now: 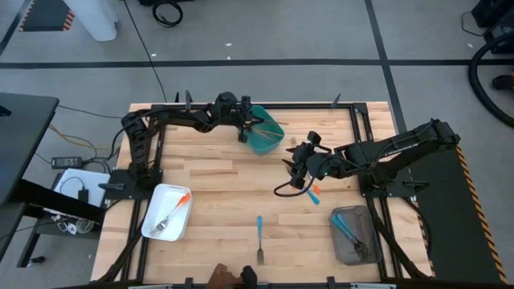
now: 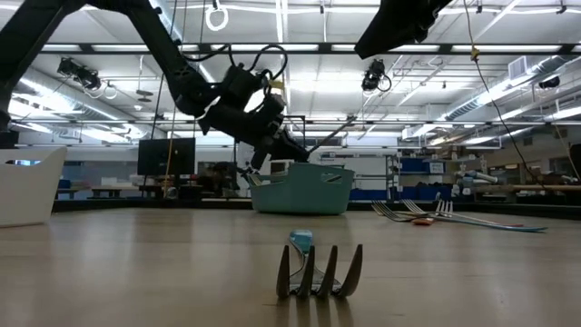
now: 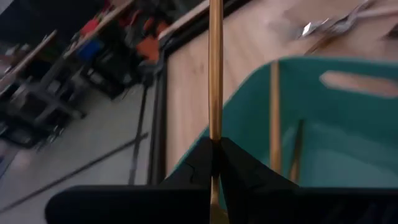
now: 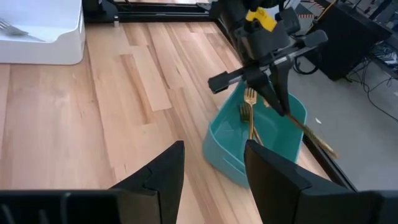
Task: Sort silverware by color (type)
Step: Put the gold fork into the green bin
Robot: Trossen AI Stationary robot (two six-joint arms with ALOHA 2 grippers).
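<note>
We saw the left gripper (image 4: 278,99) poised over the teal bin (image 1: 265,135), its fingers clamped on a gold utensil (image 3: 215,68) that slanted out past the bin's rim. Directly beneath it, more gold forks (image 4: 249,115) stood inside the bin. The right gripper (image 1: 295,171) hovered with its fingers spread apart and nothing between them; an orange-handled utensil (image 1: 315,191) lay just beside it. Further off, a blue-handled fork (image 1: 260,238) lay on the table (image 1: 225,201), another orange-handled fork (image 1: 173,213) in the white tray (image 1: 152,217), and blue-handled pieces (image 1: 347,226) in the grey tray (image 1: 361,253).
</note>
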